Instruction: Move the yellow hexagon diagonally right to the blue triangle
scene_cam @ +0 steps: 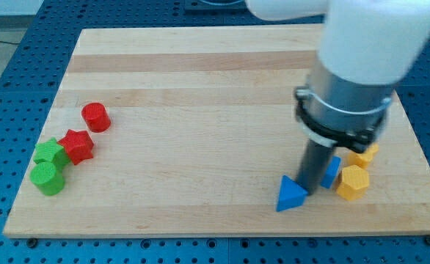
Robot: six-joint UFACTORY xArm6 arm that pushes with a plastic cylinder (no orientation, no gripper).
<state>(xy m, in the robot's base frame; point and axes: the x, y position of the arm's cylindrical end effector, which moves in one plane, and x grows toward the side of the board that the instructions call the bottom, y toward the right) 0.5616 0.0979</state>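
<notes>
Tip (314, 189) rests bare, gripping nothing, between blue plastic triangle (291, 195) at its left and yellow plastic hexagon (352, 182) at its right; should circle behind hexagon, then push gently toward triangle.

Yellow hexagon (352, 182), blue triangle (291, 195), red cylinder (95, 116), green cylinder (48, 178).

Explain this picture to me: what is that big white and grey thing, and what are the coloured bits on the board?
That is a robot arm. It ends in a dark rod, and its tip slides along the wooden board to push blocks; it holds nothing. One camera looks down at the board. The tip sits between the blue triangle and the yellow hexagon. A second blue block and another yellow block lie close by, partly hidden. At the view's left are a red cylinder, a red star and two green blocks.
</notes>
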